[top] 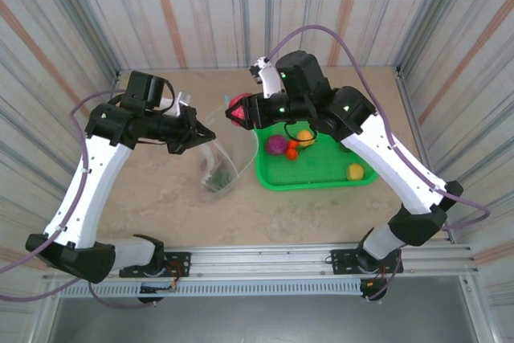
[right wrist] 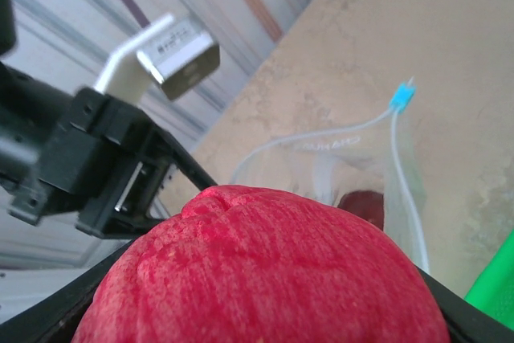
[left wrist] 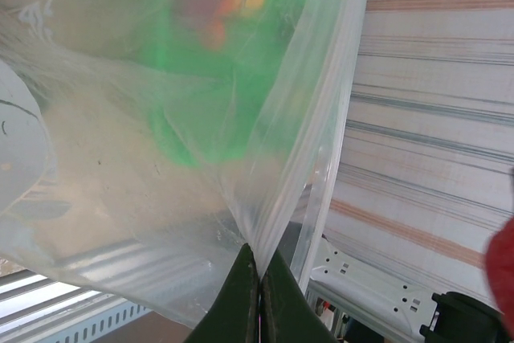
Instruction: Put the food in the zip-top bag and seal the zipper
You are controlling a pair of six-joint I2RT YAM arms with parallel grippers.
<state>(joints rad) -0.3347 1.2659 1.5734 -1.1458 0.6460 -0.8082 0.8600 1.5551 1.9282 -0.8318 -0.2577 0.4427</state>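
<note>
The zip-top bag (top: 218,158) is made of thin, clear plastic film, glossy and creased, with its zipper (right wrist: 337,132) a whitish strip. Near the bag, the red food (right wrist: 265,279) is finished in a matt, finely pebbled skin. Right of the bag, the green basket (top: 321,174) is moulded in smooth plastic. Under the bag, the table (top: 161,190) is matt, mottled beige.

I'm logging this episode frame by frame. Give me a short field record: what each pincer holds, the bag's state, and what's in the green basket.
left pincer: shut on the zip-top bag edge
right pincer: shut on red food, near the bag's mouth, not inside
bag state: mouth open, zipper slider at one end
green basket: purple piece, orange piece, yellow piece
</note>
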